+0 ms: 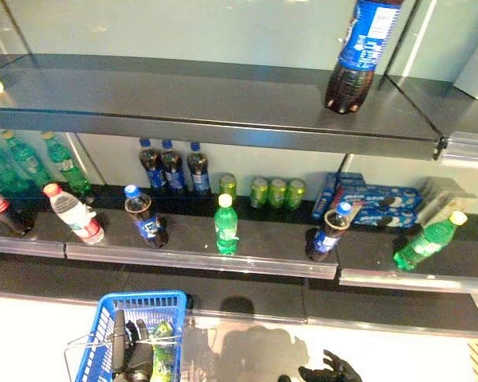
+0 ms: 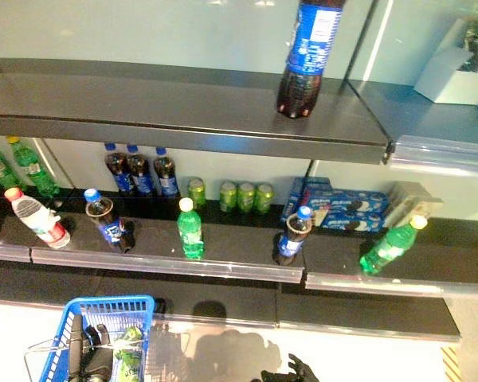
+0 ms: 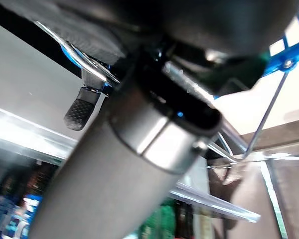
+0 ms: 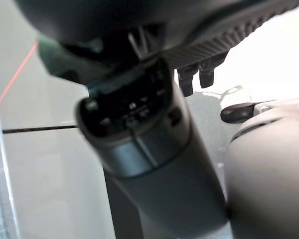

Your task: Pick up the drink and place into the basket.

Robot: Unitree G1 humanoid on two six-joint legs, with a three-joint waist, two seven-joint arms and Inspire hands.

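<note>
Right hand [image 1: 331, 370] sits low at the near edge of the head views, empty, fingers [image 1: 344, 366] spread loosely apart. Left hand [image 1: 131, 354] is down at the blue basket [image 1: 92, 338], dark fingers seemingly curled on its wire handle, though the wrist view is too close to confirm; I cannot tell for sure. A green bottle in the basket [image 1: 163, 354] lies beside that hand, so one drink is already in. Drinks left on the middle shelf [image 1: 199, 255] all stand up and away from the right fingers: the green bottle [image 1: 225, 227] upright and up-left of them, the dark cola bottle [image 1: 331, 232] almost straight above them, leaning slightly. A tilted green bottle [image 1: 426, 240] lies further out to the right. Judgement: the right hand is the free one and nearer; the cola bottle is the shortest reach, long axis near vertical, so a side-on wrap round the body suits. The basket lies left of the right fingers.
</note>
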